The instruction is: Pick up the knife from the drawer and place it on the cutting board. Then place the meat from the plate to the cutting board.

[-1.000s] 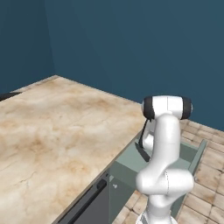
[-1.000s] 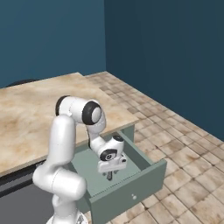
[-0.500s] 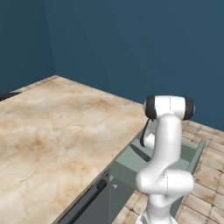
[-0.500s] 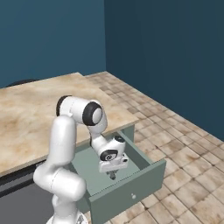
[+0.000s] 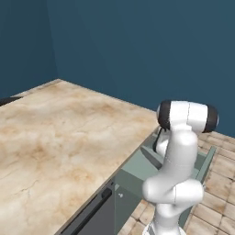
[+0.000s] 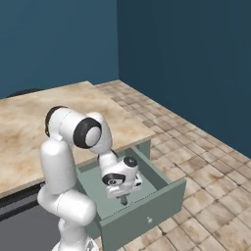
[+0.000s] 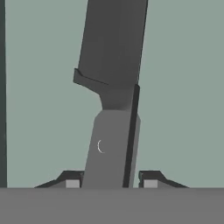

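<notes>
Hand [image 6: 123,198] is down inside the open drawer [image 6: 147,215], pointing pretty much straight down at the drawer floor, wrist sitting just above the front wall. From the right base view the arm goes up from the base at about 7 o'clock, bends at the big dark-capped elbow [image 6: 83,132], then folds down toward 4 o'clock into the drawer. In the hand view the fingertips [image 7: 72,180] sit on either side of the knife [image 7: 111,109], clamped on its handle, with the dark blade running off toward 12 o'clock. The knife is held above the grey-green drawer floor. Marbled surface [image 5: 55,137] sits off at 9 o'clock in the left base view, with the arm's elbow over the drawer.
</notes>
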